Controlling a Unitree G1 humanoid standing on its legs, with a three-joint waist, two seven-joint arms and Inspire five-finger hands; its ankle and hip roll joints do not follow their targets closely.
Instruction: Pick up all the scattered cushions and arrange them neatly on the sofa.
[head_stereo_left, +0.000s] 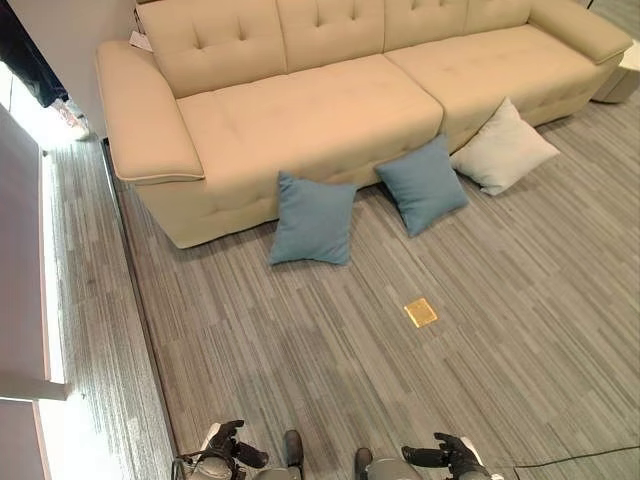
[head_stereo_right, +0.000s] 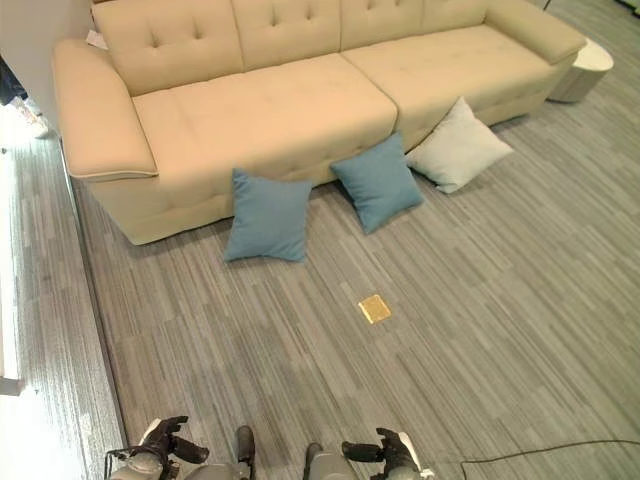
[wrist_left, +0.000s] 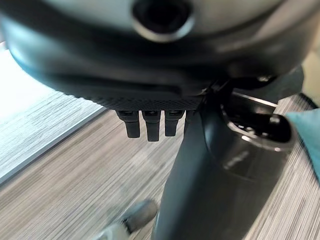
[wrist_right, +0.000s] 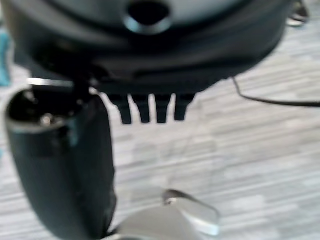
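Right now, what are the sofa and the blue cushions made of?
The sofa looks like smooth beige leather or faux leather: tufted dimples, soft sheen. The two blue cushions look like matte woven fabric, plump and soft; I cannot tell the exact cloth.

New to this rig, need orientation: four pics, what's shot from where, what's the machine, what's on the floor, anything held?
It is a humanoid robot on two legs with two arms, each ending in a dark hand with fingers.

The two wide pictures come from a stereo camera on its head, looking down at the room. The two close, dark pictures come from cameras on its wrists, looking along each hand.

In the head views a beige sofa stands on grey striped carpet. Three cushions lie on the floor, leaning against its front: a blue cushion, a second blue cushion and a pale grey cushion. A small brass floor plate sits in the carpet.

The left hand and right hand hang low at the bottom edge, fingers relaxed, holding nothing. No cushion is on the sofa yet.
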